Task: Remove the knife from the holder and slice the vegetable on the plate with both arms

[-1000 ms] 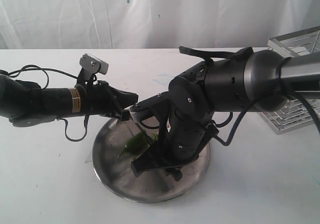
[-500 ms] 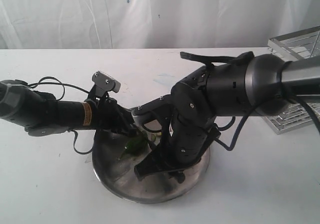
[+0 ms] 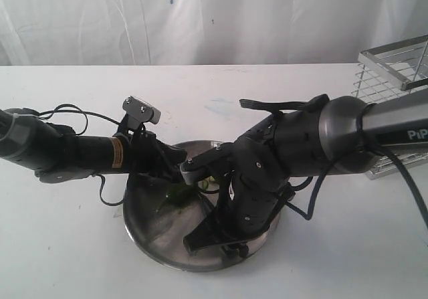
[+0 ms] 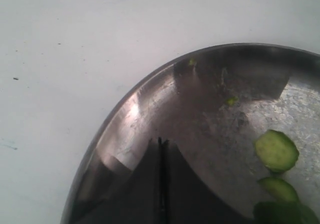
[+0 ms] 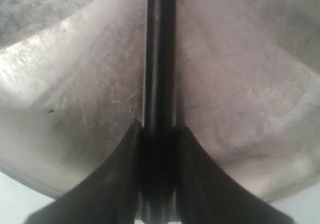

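From the exterior view I see both arms over the plate (image 3: pixel 157 245) on the white table (image 3: pixel 60 245): my left gripper (image 3: pixel 175 166) reaches in from the left above the green vegetable (image 3: pixel 179 193), my right gripper (image 3: pixel 212 232) leans down over the plate's near side, and the holder (image 3: pixel 394 112) stands at the far right

On the left wrist view my fingers (image 4: pixel 150 184) are pressed together with nothing between them, above the plate (image 4: pixel 150 93), beside cut slices (image 4: pixel 276 150)

On the right wrist view my gripper (image 5: pixel 156 149) is clamped on the knife (image 5: pixel 160 53), over the plate (image 5: pixel 75 83)
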